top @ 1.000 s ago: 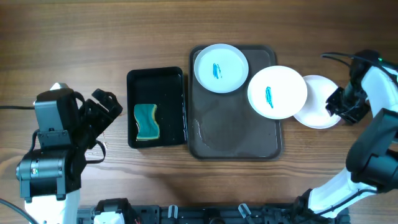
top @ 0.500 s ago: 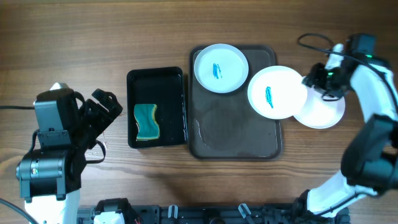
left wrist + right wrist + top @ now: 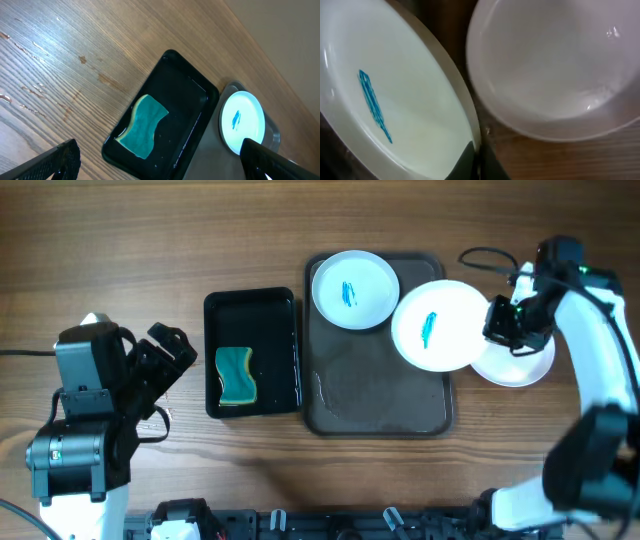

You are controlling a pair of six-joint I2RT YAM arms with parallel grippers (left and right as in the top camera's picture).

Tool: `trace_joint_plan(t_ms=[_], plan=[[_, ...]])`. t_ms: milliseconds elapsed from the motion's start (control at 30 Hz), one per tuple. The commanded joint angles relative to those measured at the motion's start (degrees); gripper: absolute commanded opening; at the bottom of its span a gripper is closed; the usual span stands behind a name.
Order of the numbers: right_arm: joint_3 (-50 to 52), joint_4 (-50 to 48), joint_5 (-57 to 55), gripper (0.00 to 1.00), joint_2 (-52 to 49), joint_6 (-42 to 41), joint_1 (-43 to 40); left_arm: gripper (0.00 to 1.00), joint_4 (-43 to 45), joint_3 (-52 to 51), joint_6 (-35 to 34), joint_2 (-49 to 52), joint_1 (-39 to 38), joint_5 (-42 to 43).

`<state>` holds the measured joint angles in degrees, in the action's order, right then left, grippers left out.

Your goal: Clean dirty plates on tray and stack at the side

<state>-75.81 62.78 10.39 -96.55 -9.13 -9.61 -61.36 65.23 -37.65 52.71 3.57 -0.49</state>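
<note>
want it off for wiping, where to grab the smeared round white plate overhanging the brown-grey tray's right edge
Raised right rim of the smeared plate, from the right: it juts past the tray, exposed. The right gripper is shut there.

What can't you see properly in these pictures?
Side plate: overhead, partly under the right arm and the smeared plate.
Tray: left wrist view, mostly cut off by the edge.
Right claw: right wrist view, only a dark tip shows at the bottom edge.

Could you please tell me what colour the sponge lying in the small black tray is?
The sponge is teal, seen best in the left wrist view.
</note>
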Motion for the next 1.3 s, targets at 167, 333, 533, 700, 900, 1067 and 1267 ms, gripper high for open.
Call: trace_joint_plan(t_ms=[167,333,533,700,900,1067,1267], plan=[[18.2,-10.1,6.2,0.04,4.5,-10.6,17.2,1.0,2.4,0.8,-0.3,0.3,0.5,1.2],[26.9,-22.0,3.8,0.05,4.5,-11.8,21.2,1.0,0.7,0.8,-0.2,0.4,0.4,5.7],[23.4,-22.1,-2.0,0.29,6.1,-9.2,21.2,0.79,-5.9,-0.7,0.2,11.7,-6.6,4.7],[20.0,-17.7,-2.3,0.29,13.0,-7.5,21.2,0.51,-3.3,-1.9,-0.2,30.6,-14.9,-0.3],[20.0,-12.4,-1.6,0.26,15.4,-7.6,21.2,0.43,6.8,-1.9,-0.3,49.7,-15.3,-1.6],[20.0,-9.2,-1.4,0.26,15.4,-8.1,21.2,0.04,13.1,-1.9,-0.3,58.4,-15.3,-2.1],[24.0,-12.6,-1.6,0.28,15.3,-10.6,21.2,0.04,8.5,2.9,4.0,53.1,-15.3,-2.2]])
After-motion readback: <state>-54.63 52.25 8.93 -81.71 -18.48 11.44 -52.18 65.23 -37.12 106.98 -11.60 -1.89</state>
